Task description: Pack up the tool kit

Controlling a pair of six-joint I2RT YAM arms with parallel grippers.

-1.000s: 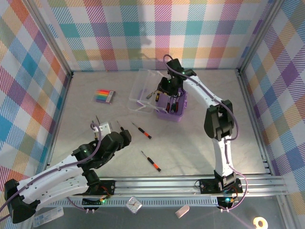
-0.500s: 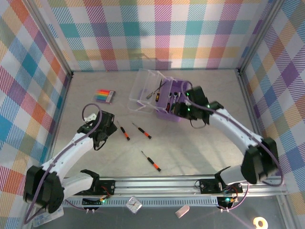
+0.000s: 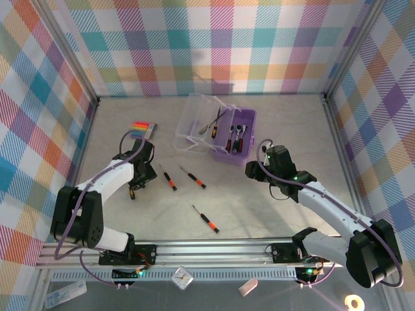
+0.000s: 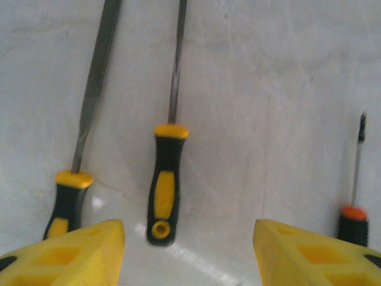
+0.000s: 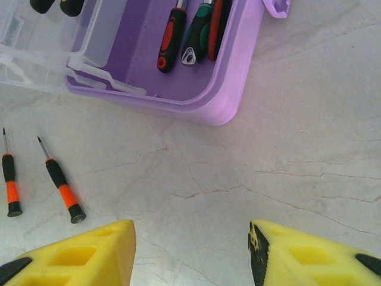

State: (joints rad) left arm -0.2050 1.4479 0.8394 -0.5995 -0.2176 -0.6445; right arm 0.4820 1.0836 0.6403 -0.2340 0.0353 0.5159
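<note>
Pale marbled surface (image 3: 272, 207), walled by pastel plaid panels (image 3: 214, 45). The purple box (image 3: 251, 123) lies open toward 12 o'clock, with tools inside. Orange screwdrivers (image 3: 207, 219) lie loose near centre. The left claw (image 4: 187, 238), at 9 o'clock, is spread astride a yellow screwdriver (image 4: 165, 190). The right claw (image 5: 190, 244), at 3 o'clock, is spread and empty.

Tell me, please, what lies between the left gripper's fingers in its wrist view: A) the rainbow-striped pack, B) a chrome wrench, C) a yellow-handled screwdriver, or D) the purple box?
C: a yellow-handled screwdriver lies in the gap between the fingers of the left gripper, touched by neither.
</note>
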